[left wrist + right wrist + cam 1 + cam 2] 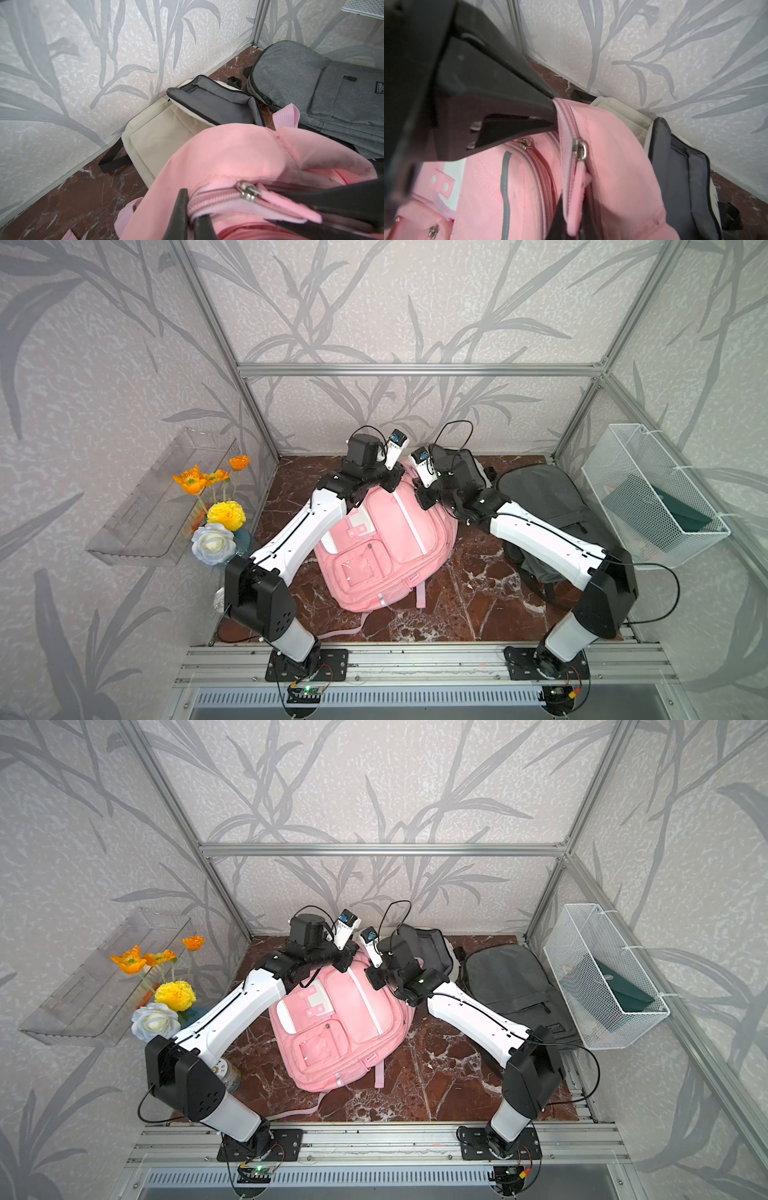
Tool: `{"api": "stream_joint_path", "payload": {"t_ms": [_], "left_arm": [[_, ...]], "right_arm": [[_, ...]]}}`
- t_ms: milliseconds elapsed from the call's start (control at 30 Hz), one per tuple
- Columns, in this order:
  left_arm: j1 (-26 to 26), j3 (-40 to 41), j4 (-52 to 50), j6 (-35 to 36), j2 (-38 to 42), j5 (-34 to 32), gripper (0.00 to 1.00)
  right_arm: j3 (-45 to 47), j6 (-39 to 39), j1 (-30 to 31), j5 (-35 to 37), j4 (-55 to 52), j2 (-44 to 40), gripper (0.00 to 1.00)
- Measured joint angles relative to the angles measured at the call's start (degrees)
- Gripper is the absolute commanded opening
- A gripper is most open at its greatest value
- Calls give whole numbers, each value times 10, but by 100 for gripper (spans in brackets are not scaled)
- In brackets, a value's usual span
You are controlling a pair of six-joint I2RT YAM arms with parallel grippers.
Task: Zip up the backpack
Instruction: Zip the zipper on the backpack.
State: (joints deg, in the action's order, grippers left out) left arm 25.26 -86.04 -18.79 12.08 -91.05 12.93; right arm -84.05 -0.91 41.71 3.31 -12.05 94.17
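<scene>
Left gripper [192, 209] pinches the backpack's [386, 539] zipped seam [216, 199] — slider [248, 192] just beyond it, pull tab [291, 209] pinched in right gripper [572, 216].

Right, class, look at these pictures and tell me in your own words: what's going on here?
Two robot arms are working at the top of the pink backpack. The left claw is shut on the zip tape next to the slider, and the right claw is shut on the pink pull tab. The zip is closed on the left claw's side of the slider and open beyond it, so the zipping is not finished. A grey backpack and a cream bag lie nearby.
</scene>
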Motion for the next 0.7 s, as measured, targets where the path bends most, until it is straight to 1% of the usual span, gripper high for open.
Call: {"api": "stream_joint_path", "payload": {"t_ms": [167,267,333,367,400,467,533,633,700], "left_arm": [[13,1,7,4,0,-37,0],[20,3,15,6,0,-43,0],[21,6,20,6,0,-44,0],[21,10,25,6,0,-43,0],[21,13,30,6,0,-42,0],[21,23,43,6,0,-37,0],[20,34,57,8,1,-34,0],[13,60,83,15,5,-25,0],[11,76,95,23,10,-18,0]], "right_arm": [[20,-68,-28,-101,-1,-30,0],[35,-115,-47,-158,12,-40,0],[42,-127,-54,-178,20,-42,0],[43,-129,-55,-179,20,-42,3],[43,-129,-55,-179,20,-42,8],[45,-125,-55,-173,16,-42,23],[49,-113,-54,-169,10,-49,34],[64,-90,-47,-157,-14,-89,45],[67,-74,-44,-143,-29,-121,47]]}}
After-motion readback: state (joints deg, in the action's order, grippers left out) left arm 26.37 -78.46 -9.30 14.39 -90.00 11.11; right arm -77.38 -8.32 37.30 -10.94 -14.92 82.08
